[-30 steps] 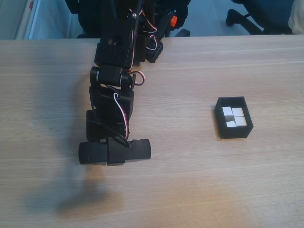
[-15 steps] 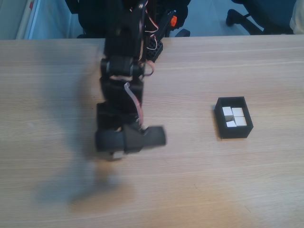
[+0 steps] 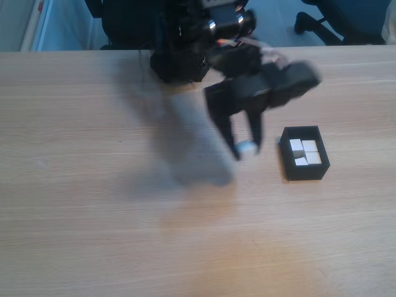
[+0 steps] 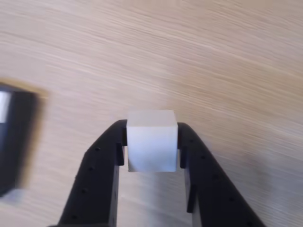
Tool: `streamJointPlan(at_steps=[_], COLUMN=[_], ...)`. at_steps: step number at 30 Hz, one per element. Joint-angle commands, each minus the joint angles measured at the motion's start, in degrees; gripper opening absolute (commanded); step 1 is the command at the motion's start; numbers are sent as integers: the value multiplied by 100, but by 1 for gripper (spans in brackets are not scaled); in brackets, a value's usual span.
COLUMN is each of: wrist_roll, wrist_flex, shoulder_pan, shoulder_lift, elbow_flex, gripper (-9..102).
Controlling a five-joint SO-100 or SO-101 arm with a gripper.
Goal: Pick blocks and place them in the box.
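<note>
Carrying one block (image 4: pixel 151 140) between its two fingers, the tool (image 3: pixel 245 148) hangs above the surface (image 3: pixel 93 235), just to the left of the box (image 3: pixel 304 168) in the fixed view. The wrist view shows the grasp clearly: both fingers press on opposite side faces of the cube, so it sits square and should not turn while the arm travels. The block is held high enough that it can pass over the thin wall, I think.

The box stands on the surface at the right in the fixed view, and some white blocks (image 3: pixel 306 152) already lie inside it, packed close together, with a dark gap at one corner. In the wrist view the box (image 4: pixel 14 137) appears at the left edge, blurred.

One second ago the arm was stretched down to the surface, left of the middle of the fixed view, far from the box. Half a second ago it was rising there. Now it has swung to the right, close to the box, and its picture is blurred. The box and its contents look unchanged.
</note>
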Motion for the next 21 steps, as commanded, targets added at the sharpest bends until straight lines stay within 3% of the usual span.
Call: streamJointPlan(at_steps=[1,10,16,21], wrist_roll=[316,1055,1811,2118], wrist_flex=[167,686,1274,1441], shoulder_pan=[-694,-1854,-2039,-2021], shoulder_lift=[308,-853,-1837,-2030], elbow_flex=[-202,-1512,-2663,-2751], gripper=[0,0,0,3])
